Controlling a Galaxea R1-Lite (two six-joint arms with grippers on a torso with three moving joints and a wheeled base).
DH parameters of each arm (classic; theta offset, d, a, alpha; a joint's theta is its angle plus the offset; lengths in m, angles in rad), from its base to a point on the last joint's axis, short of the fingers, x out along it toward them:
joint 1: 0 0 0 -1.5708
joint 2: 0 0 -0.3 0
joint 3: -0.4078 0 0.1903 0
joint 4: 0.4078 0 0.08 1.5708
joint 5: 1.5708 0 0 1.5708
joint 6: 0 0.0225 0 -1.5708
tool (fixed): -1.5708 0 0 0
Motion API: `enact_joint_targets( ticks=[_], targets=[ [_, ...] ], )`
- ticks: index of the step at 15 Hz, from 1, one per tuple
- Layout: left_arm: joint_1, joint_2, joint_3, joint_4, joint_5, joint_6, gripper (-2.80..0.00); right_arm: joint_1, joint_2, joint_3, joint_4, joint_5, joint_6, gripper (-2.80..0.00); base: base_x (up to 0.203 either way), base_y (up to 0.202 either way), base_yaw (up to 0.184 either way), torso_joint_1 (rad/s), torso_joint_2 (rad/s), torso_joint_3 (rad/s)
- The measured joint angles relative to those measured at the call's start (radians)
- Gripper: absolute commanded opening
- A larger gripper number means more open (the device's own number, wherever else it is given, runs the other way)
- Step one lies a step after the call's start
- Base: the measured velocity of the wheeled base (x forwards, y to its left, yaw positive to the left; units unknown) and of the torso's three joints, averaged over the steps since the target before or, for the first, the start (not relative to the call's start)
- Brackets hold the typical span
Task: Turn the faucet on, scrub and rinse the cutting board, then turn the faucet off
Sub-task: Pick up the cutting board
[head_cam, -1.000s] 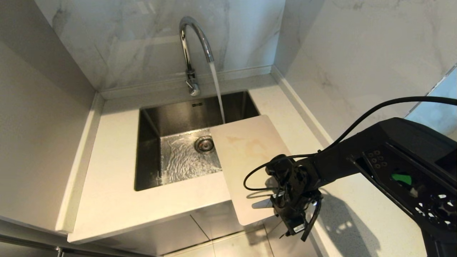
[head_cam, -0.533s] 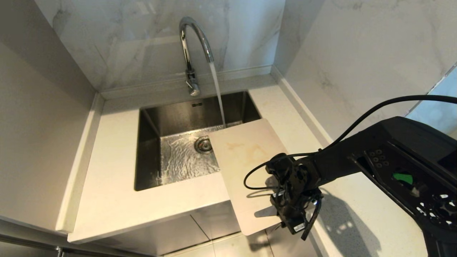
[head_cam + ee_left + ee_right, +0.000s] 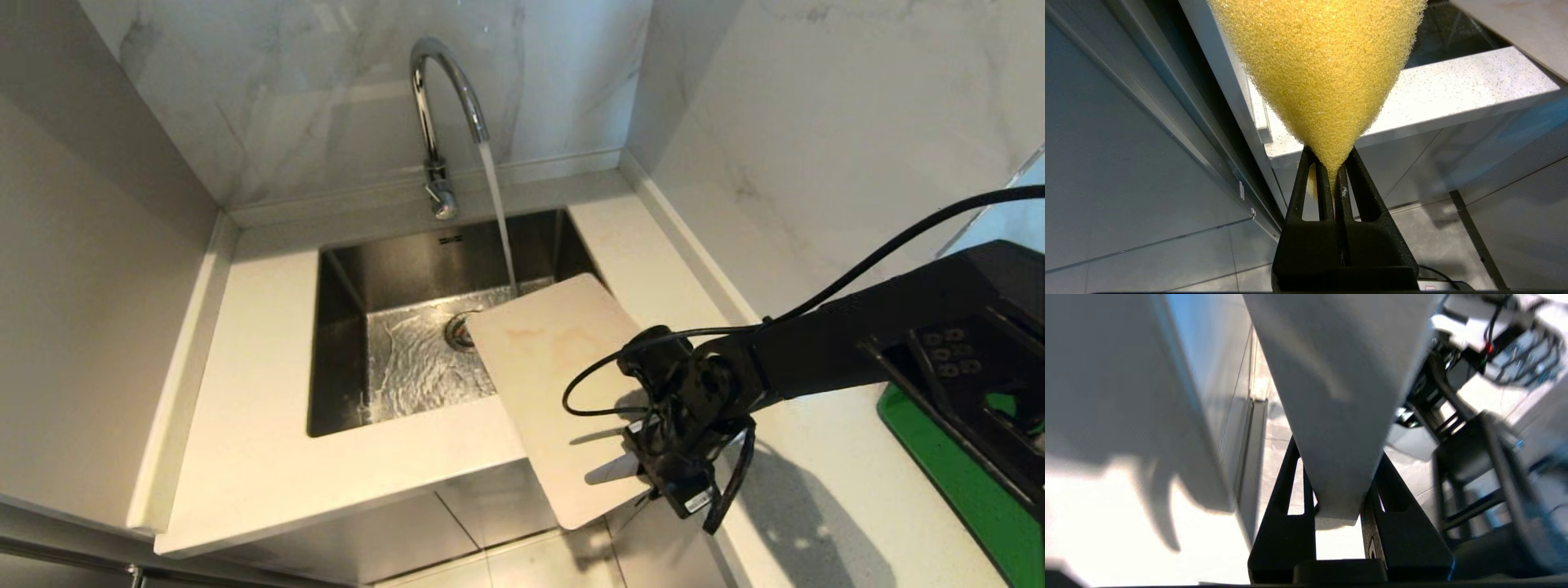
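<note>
We see our right gripper at the front edge of the counter, its jaws drawn in to a narrow gap and clamped on the near edge of the cutting board. In the right wrist view the two black fingers press against opposite faces of the board, whose rounded end sits between them. The board is cream-white with faint yellowish stains. It lies tilted, its far corner out over the right part of the sink, its near end jutting past the counter's front edge above the floor tiles. The faucet stands behind the sink against the marble wall, and a stream of water falls from its arched spout, landing just beyond the board's far edge; whether it wets the board we cannot tell. Water ripples across the sink floor around the drain, which the board's corner partly covers. Our left gripper shows only in its own wrist view, held higher than the counter top, out by its front edge, its jaws squeezed almost together on the pinched end of a yellow sponge.
</note>
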Motion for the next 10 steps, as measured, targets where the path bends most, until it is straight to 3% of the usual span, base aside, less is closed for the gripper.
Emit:
enact_joint_targets(
  ticks=[6, 10],
  targets=[
    [0.0, 0.0, 0.0, 0.0, 0.0, 0.0, -2.8, 0.001, -0.143, 0.004, 0.215, -0.086, -0.234, -2.8, 0.0, 0.0, 0.0, 0.0, 0.0, 0.0],
    [0.0, 0.0, 0.0, 0.0, 0.0, 0.0, -2.8, 0.001, -0.208, -0.001, 0.218, -0.088, -0.277, -2.8, 0.0, 0.0, 0.0, 0.0, 0.0, 0.0]
  ],
)
